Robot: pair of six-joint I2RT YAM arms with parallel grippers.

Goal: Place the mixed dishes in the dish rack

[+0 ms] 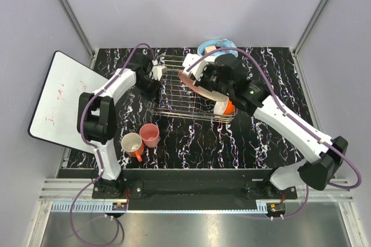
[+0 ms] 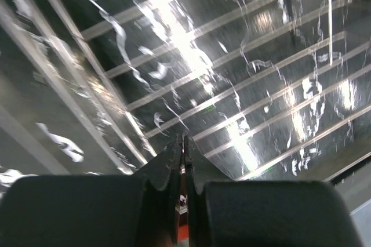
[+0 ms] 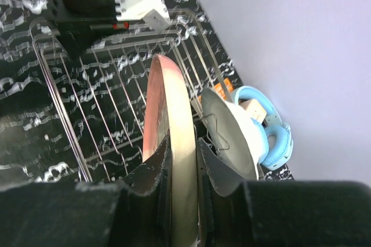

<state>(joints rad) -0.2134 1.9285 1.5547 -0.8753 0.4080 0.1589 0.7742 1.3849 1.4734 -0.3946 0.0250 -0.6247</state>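
Right tool (image 3: 182, 157) on pink-and-cream plate (image 3: 167, 93)

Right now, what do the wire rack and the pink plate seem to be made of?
The dish rack looks like thin bare metal wire: silvery and shiny, with bright glints. The pink-and-cream plate is probably glazed ceramic, though possibly melamine: it has a smooth, softly glossy face and a thick, rounded rim.

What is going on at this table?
The right gripper clamps a round pink-and-cream plate on edge over the silver wire dish rack, beside a white plate already standing there. The left gripper is shut on nothing above the rack's left side. A salmon-pink cup and a cream mug with an orange handle sit on the black marbled table.
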